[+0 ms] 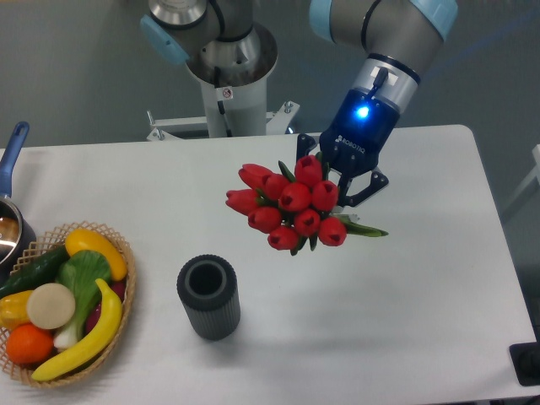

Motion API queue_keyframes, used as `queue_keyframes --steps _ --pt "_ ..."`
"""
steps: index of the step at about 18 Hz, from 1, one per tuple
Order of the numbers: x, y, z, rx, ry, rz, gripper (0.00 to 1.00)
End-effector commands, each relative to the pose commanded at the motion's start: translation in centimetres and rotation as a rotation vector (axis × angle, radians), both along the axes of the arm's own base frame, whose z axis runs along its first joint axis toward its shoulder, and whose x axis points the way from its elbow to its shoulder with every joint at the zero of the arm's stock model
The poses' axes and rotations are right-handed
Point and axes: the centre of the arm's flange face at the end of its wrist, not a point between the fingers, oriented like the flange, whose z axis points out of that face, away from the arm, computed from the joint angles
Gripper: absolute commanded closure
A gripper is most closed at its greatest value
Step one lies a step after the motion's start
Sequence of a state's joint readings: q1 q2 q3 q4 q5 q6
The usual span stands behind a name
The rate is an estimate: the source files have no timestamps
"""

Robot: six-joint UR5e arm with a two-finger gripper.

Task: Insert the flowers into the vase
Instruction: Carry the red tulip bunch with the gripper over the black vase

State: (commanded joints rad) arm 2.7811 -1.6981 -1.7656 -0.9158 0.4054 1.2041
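The flowers (289, 208), a bunch of red tulip buds with green leaves, hang in the air above the table, heads turned toward the camera and to the left. My gripper (342, 187) is shut on the bunch from behind; the stems are hidden by the buds and fingers. The vase (208, 297), a dark grey ribbed cylinder with an open mouth, stands upright on the white table (422, 278), below and to the left of the bunch, well apart from it.
A woven basket (126, 283) of fruit and vegetables sits at the front left. A pot with a blue handle (12, 152) pokes in at the left edge. The robot's base (228, 76) stands behind the table.
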Motion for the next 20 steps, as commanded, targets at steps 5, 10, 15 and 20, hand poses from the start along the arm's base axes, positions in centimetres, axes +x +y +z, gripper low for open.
queue_keyframes --steps 5,10,15,20 --pt "2.0 2.8 0.8 0.13 -0.038 -0.101 0.63" --pt "3.3 5.0 0.5 0.214 -0.099 -0.177 0.63" --pt "5.5 7.1 0.4 0.251 -0.134 -0.243 0.63" --pt "5.6 7.9 0.1 0.306 -0.176 -0.275 0.63"
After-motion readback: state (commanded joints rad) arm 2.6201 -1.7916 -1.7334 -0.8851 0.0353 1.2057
